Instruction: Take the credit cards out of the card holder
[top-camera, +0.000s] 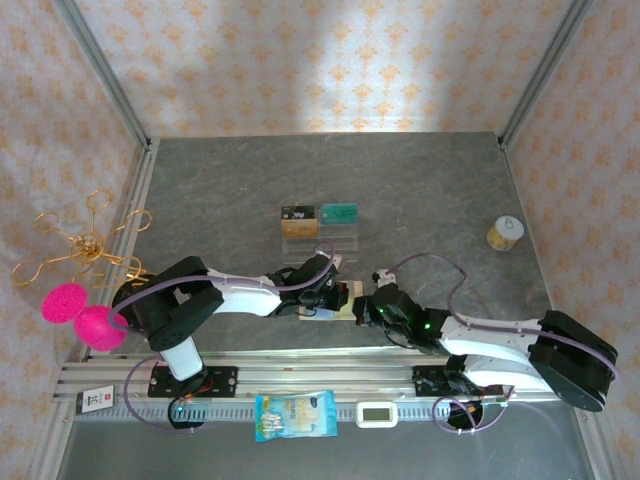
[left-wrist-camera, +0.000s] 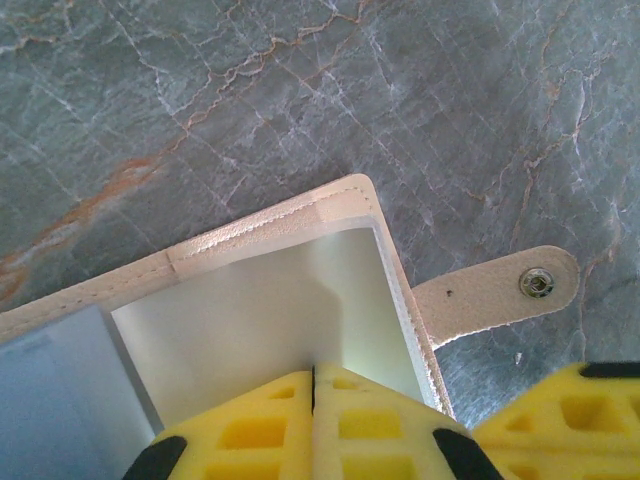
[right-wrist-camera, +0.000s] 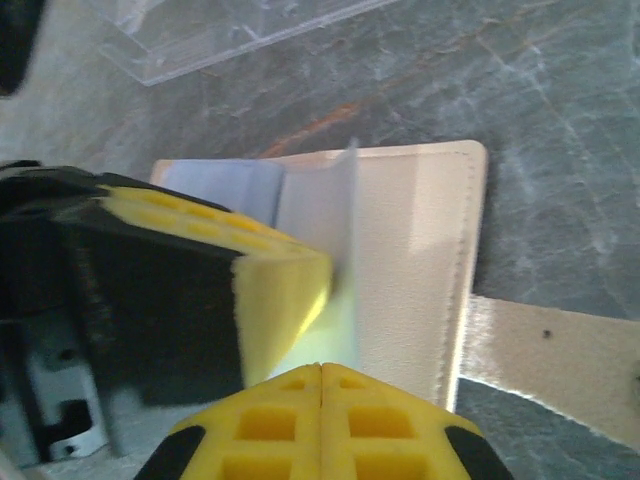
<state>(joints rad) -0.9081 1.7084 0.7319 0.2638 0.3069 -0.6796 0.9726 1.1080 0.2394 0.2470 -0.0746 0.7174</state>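
The card holder (top-camera: 330, 308) lies open on the grey stone-patterned table (top-camera: 430, 180), near the table's 6 o'clock edge and between the two arms. The left gripper (top-camera: 338, 296) reaches it from 9 o'clock and the right gripper (top-camera: 366, 306) from 3 o'clock, and the two almost touch over it.

In the left wrist view, the left gripper (left-wrist-camera: 313, 385) has its yellow foam fingers (left-wrist-camera: 250, 430) pressed flat together, no gap at the seam. The tips sit on a pale inner pocket leaf of the card holder (left-wrist-camera: 270, 300). The snap tab (left-wrist-camera: 500, 290) lies flat on the table at 3 o'clock.

In the right wrist view, the right gripper (right-wrist-camera: 321, 375) is likewise closed pad to pad at the tan cover's near edge. A thin translucent leaf (right-wrist-camera: 345, 230) stands upright just beyond its tips. I cannot tell whether either pincer has a leaf nipped.

At 12 o'clock from the card holder stands a clear acrylic rack (top-camera: 320, 240), apart from it. Three credit cards rest in it, a black one, a gold one (top-camera: 299, 220) and a teal-green one (top-camera: 338, 213). A small yellow can with a pale lid sits at 2 o'clock, well apart.
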